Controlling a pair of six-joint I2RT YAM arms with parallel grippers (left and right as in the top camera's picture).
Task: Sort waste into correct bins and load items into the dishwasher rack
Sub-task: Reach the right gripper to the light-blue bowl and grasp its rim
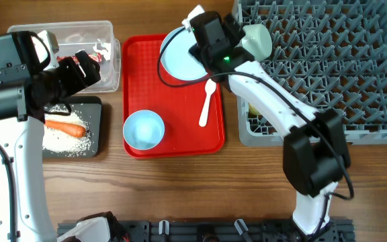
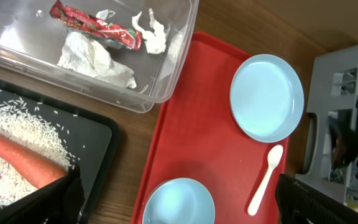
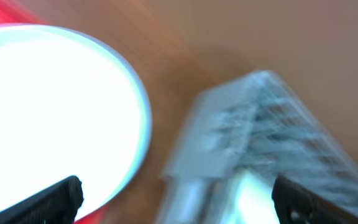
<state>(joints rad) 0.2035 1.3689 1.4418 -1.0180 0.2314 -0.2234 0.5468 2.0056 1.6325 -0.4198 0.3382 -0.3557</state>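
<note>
This looks like a robotics lab bench set up as a mock kitchen clean-up station. A plain wooden worktop (image 1: pixel 180 195) carries a grey dishwasher rack (image 1: pixel 355 74), a red serving tray (image 1: pixel 177 101), a clear tub (image 1: pixel 109 67) and a black tray (image 1: pixel 98 114). The left arm (image 1: pixel 25 181) and right arm (image 1: pixel 267 94), both white and black, rise from a black rail (image 1: pixel 200 232) along the near edge.

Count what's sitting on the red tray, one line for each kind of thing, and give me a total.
Plate: 1
Bowl: 1
Spoon: 1
Total on the red tray: 3
</note>
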